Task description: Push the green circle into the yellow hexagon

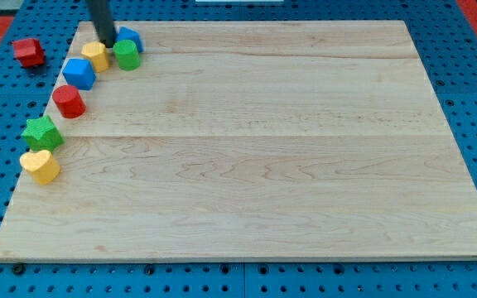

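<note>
The green circle (126, 54) sits near the board's top left corner, touching or almost touching the yellow hexagon (95, 55) on its left. My tip (108, 41) comes down from the view's top and stands just above the narrow space between these two blocks, close to both. A blue block (130, 37) lies right behind the green circle, partly hidden by it.
Down the board's left edge lie a blue cube (79, 73), a red cylinder (69, 101), a green star (42, 132) and a yellow heart (40, 165). A red block (28, 51) lies off the wooden board (255, 149) on the blue pegboard.
</note>
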